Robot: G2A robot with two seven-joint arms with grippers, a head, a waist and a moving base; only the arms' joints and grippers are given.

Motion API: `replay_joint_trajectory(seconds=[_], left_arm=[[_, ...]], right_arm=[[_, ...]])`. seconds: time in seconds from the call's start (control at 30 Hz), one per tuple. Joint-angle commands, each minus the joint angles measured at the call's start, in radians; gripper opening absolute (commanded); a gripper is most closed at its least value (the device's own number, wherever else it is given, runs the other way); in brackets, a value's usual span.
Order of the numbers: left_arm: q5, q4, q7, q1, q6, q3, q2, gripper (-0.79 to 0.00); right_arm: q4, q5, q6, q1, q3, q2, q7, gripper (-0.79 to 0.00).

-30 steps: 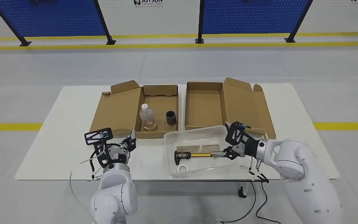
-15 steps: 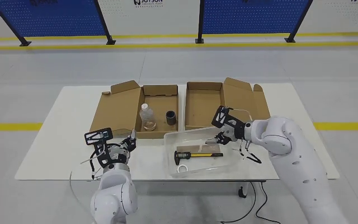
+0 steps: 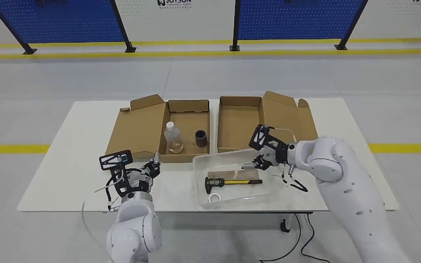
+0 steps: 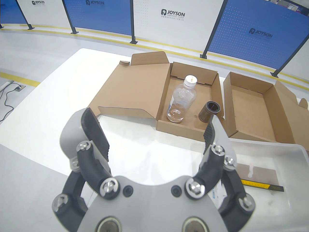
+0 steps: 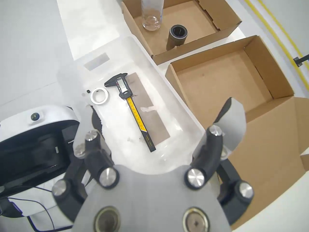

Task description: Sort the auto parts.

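Note:
A clear plastic tray (image 3: 199,181) at the table's front holds a black digital caliper (image 3: 227,183) with a yellow scale and a metal ring (image 3: 215,196). In the right wrist view the caliper (image 5: 130,102) lies on a brown card, with the ring (image 5: 99,95) beside its head. My right gripper (image 3: 254,162) hangs open over the tray's far right part, with nothing between its fingers (image 5: 231,112). Near the table's front left edge, my left gripper (image 4: 149,119) is open and empty, beside the tray's left end. A black cylinder (image 3: 200,138) and a clear bottle (image 3: 173,137) stand in the left cardboard box (image 3: 189,108).
The right cardboard box (image 3: 238,128) behind the tray is empty, with its lid (image 3: 289,125) folded out to the right. The left box's lid (image 3: 138,128) lies flat to the left. Bare white tabletop (image 3: 72,158) stretches to the far left.
My right gripper has moved from the caliper's right end back toward the tray's far side, then stayed still. The caliper lies where it was. The left arm has not moved.

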Motion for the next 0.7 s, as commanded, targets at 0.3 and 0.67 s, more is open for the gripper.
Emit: replay_joint_trajectory(seconds=[0.3,0.67], left_arm=[[0.0,0.0,0.0,0.0,0.0,0.0,0.0,0.0],[0.0,0.0,0.0,0.0,0.0,0.0,0.0,0.0]], right_arm=[[0.022,-0.018,-0.062,0.143,-0.186,-0.02,0.093,0.0],[0.094,-0.044,0.14,0.338,-0.479,-0.09,0.299,0.0]])
